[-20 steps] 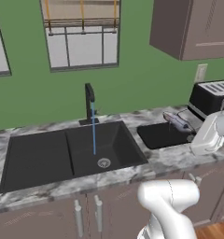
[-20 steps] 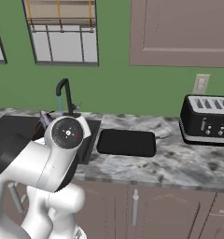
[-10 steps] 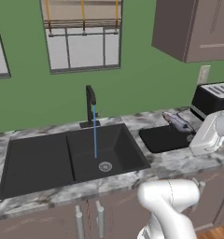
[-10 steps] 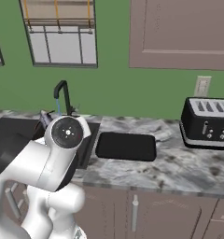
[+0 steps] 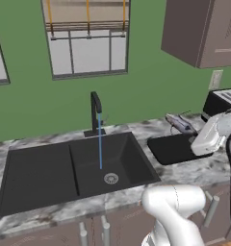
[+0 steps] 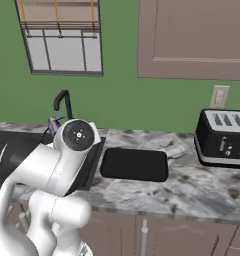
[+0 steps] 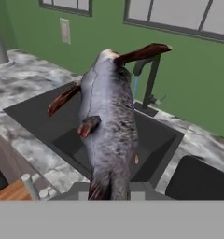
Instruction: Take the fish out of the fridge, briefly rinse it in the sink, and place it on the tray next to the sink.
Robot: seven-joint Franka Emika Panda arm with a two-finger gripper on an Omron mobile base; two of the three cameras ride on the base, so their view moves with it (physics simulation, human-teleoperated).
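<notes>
A thin blue stream runs from the black tap into the sink, while right of it the fish hangs in the air by the sink, toaster beyond.

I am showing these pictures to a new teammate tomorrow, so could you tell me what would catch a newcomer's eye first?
Most striking is the silvery-grey fish, held in the shut tool to the left of the black tray. Next comes the thin blue stream of water from the tap, falling into the right basin of the black sink.
</notes>
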